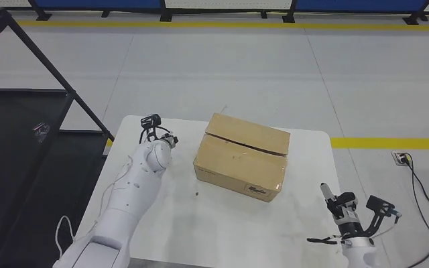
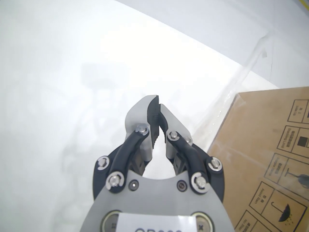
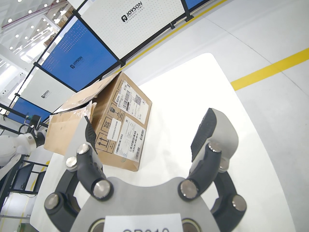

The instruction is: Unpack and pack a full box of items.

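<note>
Because the brown cardboard box [image 1: 241,157] sits unheld near the far edge of the white tabletop [image 1: 201,228], the pressed-together left fingers [image 2: 135,117] could shove it off; the right fingers [image 3: 205,131] hang spread.

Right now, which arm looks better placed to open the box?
Probably left: the left gripper, though shut, sits close beside the box. The right gripper is open and faces it, but is farther off.

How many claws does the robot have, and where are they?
2. The left claw, shut, hangs over the table beside the cardboard box. The right claw, open, is by the table's right edge, apart from the box.
</note>
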Available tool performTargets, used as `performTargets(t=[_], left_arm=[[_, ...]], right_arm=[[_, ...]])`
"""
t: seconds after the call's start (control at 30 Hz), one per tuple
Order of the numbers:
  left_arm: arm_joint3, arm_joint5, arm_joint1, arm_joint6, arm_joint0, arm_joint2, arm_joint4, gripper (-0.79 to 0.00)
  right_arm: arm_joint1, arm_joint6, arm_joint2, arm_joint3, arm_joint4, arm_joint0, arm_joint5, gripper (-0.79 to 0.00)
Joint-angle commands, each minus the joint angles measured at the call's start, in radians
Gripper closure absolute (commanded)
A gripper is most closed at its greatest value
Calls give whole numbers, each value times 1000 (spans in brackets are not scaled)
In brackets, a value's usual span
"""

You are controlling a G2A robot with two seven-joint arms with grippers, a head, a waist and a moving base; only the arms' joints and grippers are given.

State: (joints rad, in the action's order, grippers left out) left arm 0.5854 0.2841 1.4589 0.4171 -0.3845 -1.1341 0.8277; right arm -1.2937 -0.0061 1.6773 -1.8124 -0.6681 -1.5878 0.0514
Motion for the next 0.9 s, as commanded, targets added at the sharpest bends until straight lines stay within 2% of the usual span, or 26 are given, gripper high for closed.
performTargets(t=[0.0, 0.23, 0.33, 0.37, 0.4, 0.43, 0.67, 0.7, 0.87], left_arm=[[98, 13, -20, 26, -55, -25, 25, 0], [481, 0, -83, 157, -286, -97, 185, 0], [614, -46, -104, 288, -367, -112, 256, 0], [614, -46, -104, 288, -367, -112, 256, -62], [614, -46, -104, 288, -367, -112, 256, -323], [614, -46, -104, 288, -367, -112, 256, -690], [614, -46, -104, 288, -367, -112, 256, -690], [614, -48, -104, 277, -371, -107, 266, -785], [582, -140, -105, 190, -362, -102, 272, -785]], right_arm=[[-3, -1, -24, 17, -8, 30, -38, -785], [-18, -32, -94, 72, 34, 138, -147, -785], [-16, 11, -121, 80, -27, 161, -143, -785], [-16, 11, -121, 80, -27, 161, -143, -785], [-16, 11, -121, 80, -27, 161, -143, -785], [-16, 11, -121, 80, -27, 161, -143, -785], [-16, 11, -121, 80, -27, 161, -143, -785], [-16, 10, -124, 81, -26, 163, -141, -785], [-25, 21, -157, 110, 18, 206, -184, -785]])
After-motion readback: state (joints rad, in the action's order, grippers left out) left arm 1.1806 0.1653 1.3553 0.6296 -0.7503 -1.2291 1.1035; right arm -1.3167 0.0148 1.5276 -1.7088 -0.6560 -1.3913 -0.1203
